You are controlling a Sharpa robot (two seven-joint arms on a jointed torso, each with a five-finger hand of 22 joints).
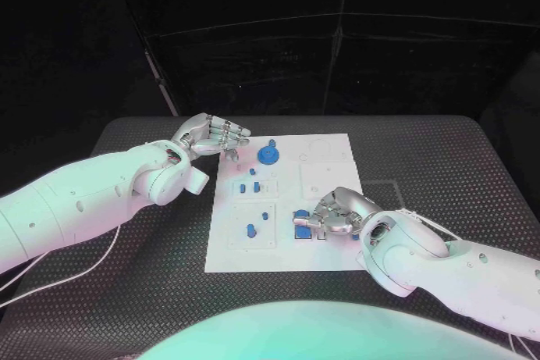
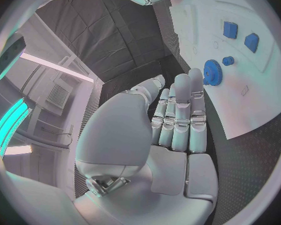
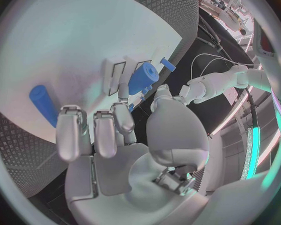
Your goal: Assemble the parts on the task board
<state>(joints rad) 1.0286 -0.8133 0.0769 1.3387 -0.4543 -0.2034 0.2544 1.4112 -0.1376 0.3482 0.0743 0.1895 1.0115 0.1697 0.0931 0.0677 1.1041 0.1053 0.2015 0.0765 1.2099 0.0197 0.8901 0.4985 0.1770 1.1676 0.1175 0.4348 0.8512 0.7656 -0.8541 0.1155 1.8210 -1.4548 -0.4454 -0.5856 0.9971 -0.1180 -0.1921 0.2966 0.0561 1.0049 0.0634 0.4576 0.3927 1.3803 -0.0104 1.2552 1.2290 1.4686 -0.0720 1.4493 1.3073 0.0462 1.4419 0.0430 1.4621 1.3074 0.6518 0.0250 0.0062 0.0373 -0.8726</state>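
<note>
The white task board lies mid-table. A blue gear stands near its far edge, with small blue parts seated below it and two blue blocks near the front. My left hand hovers at the board's far left corner, fingers straight and together, holding nothing; the gear lies just past its fingertips. My right hand is over the board's front right part. It holds nothing; a blue cylindrical part stands near its thumb and a fingertip, beside two white sockets.
A blue peg lies loose on the board near my right hand. The black textured table surrounds the board, with bare room to the right and at the far side. A white cable trails under my left arm.
</note>
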